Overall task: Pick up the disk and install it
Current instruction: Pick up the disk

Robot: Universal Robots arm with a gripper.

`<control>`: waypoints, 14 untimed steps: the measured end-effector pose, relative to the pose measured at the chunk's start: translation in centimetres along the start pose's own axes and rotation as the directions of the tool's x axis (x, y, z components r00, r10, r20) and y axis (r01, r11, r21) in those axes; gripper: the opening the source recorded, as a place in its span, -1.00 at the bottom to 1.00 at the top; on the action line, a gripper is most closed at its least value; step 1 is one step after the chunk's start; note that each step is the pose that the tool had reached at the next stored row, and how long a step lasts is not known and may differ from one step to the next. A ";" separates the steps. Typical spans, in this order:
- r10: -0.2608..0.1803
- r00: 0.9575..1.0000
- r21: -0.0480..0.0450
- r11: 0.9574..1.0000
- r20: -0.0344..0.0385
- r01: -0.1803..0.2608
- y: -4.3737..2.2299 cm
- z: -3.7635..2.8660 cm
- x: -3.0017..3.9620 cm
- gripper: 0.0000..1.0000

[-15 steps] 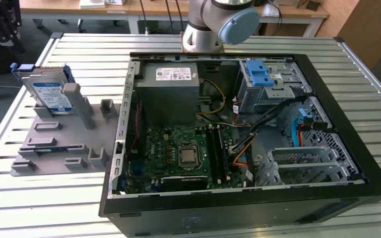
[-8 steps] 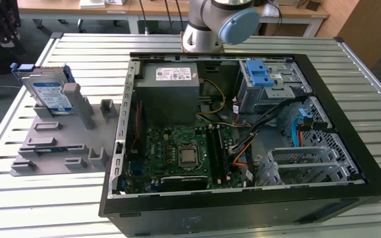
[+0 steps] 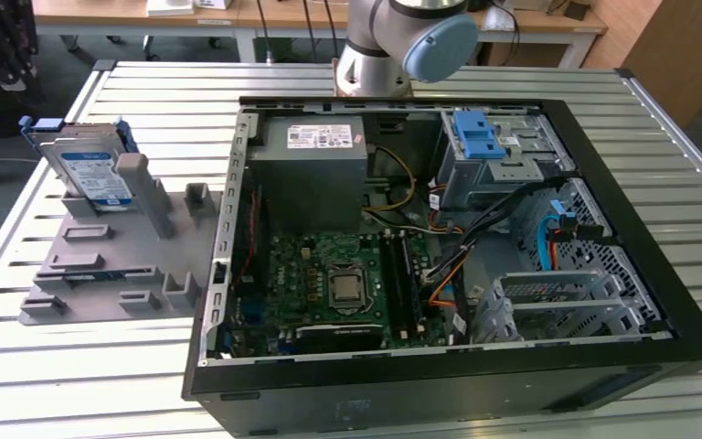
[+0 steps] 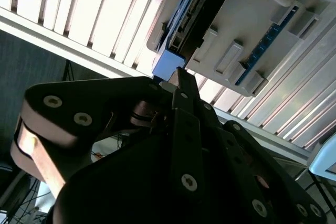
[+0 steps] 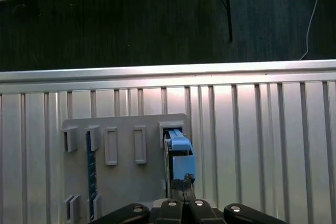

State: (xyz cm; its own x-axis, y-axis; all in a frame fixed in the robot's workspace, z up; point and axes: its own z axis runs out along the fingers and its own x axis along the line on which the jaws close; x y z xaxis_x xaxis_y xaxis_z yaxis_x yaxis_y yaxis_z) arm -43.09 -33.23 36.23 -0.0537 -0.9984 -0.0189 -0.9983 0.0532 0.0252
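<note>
Plainly, the pick-up is not yet being achieved: the flat silver metal disk with a blue-and-white label and blue plastic rails (image 3: 89,169) is being held upright on edge by the grey slotted plastic holder (image 3: 107,265), at the exterior view's left, well apart from the open black computer case (image 3: 449,402). In the first wrist view the black gripper (image 5: 182,183) is being aimed at the disk's blue end, its fingers drawn together, clamped on nothing. Installation is being left wholly undone. Inside the case, the silver metal cage with a light-blue latch (image 3: 497,146) is being crowded by loose black and orange cables (image 3: 497,229), judged a likely hindrance
</note>
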 end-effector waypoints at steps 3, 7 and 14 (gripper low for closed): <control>0.000 1.000 0.000 1.000 0.000 0.000 -0.01 0.01 0.00 -0.79; 0.000 1.000 0.001 1.000 0.000 0.000 -0.01 0.05 0.01 -0.54; 0.000 1.000 0.013 1.000 0.001 0.000 0.20 1.04 0.03 0.05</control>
State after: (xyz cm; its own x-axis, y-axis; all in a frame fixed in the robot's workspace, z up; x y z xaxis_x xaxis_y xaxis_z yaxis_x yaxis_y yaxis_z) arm -43.31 -33.23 35.20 -0.0533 -0.9984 -0.0196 -0.9985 0.0531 0.0119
